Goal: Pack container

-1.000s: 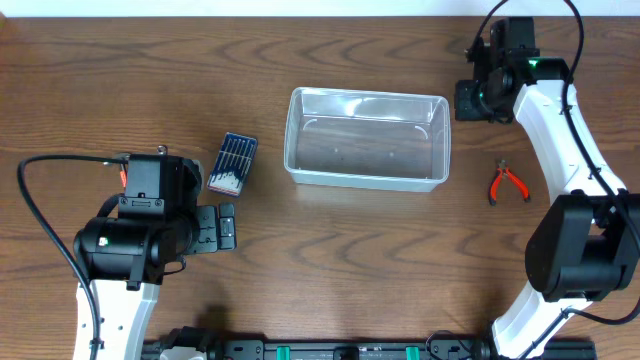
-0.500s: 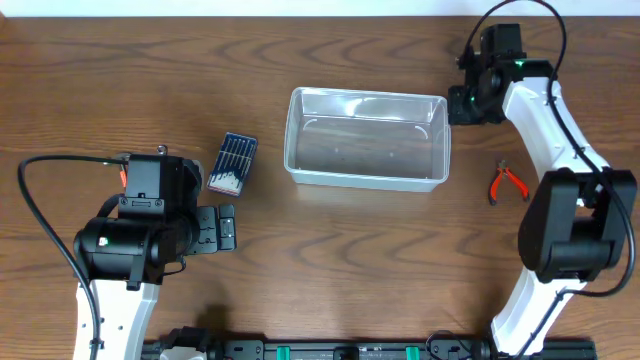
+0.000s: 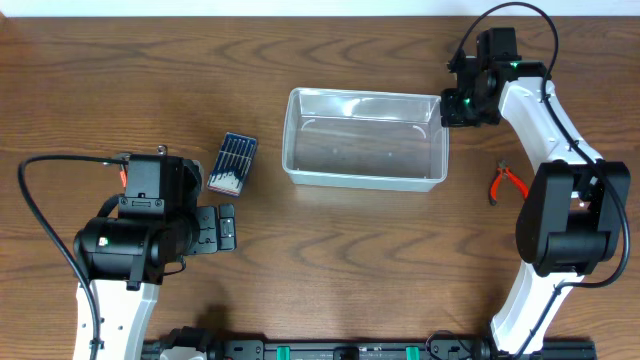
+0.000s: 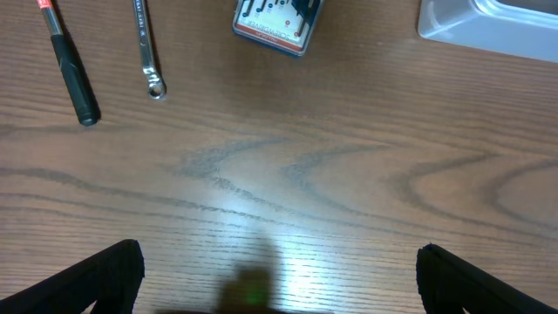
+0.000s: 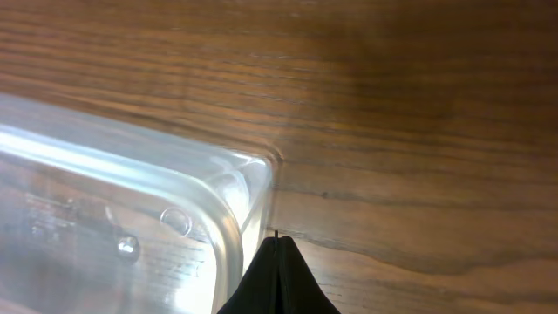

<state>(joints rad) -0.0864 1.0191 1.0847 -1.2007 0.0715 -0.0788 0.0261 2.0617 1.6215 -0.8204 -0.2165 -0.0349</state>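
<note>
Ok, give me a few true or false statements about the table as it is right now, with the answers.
1. The container has nothing in it. True.
2. The orange-handled pliers lie inside the container. False: they lie on the table, beside the container on the right arm's side.
3. The left tool is open. True.
4. The right tool is over the blue case. False: it is at the container's far right corner, shut.
</note>
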